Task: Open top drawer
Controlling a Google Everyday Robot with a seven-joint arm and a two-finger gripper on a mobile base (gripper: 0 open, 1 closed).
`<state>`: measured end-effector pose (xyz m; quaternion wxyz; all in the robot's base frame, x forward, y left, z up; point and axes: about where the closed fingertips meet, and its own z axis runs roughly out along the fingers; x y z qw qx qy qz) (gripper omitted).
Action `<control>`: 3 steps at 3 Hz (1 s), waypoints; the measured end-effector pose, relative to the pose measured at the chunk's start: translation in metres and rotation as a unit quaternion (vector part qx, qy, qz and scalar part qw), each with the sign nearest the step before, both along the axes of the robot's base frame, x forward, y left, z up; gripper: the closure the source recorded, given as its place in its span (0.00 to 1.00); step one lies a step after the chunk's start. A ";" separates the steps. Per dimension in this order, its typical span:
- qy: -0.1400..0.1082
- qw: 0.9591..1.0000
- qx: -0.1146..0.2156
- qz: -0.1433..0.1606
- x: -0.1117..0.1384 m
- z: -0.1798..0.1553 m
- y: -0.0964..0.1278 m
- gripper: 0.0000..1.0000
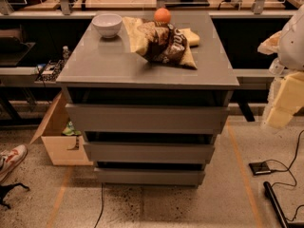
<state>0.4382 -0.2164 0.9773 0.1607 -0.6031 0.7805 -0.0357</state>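
Camera view.

**Position.** The top drawer (147, 118) sat directly beneath the cabinet top (114, 68), above the middle drawer (149, 152) and the bottom drawer (149, 176). A dark gap showed above its flat front, which looked closed or nearly closed. The gripper (281, 109) hung at the right edge of the view, well apart from the drawer front and above its height. Whether the gripper was released or clenched could not be told.

**Hazards.**
- The front had no handle. A pull would probably depend on hooking the upper lip in the dark gap, and a shallow hold could slip off.
- An approach aimed too low could catch the middle drawer instead.
- An abrupt pull could shake the cabinet. The orange (162, 15) could roll, and the bowl (107, 24) and chip bag (164, 42) could shift.

**Clearance.**
- The floor directly in front of the cabinet appeared open for drawer travel.
- To the right, a small device (260, 167) and a dark cable (290, 161) lay near the arm's side and could foul the base.
- To the left, a cardboard box (59, 144) stood just beside the cabinet, with a shoe (11, 158) further out.
- The overhanging top edge limited entry from above.
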 end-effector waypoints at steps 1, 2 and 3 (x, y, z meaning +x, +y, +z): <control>0.000 1.000 0.000 0.000 0.000 0.000 0.000 0.00; 0.000 1.000 0.004 0.018 0.008 -0.025 0.014 0.00; 0.012 0.999 -0.004 0.047 0.025 -0.078 0.047 0.00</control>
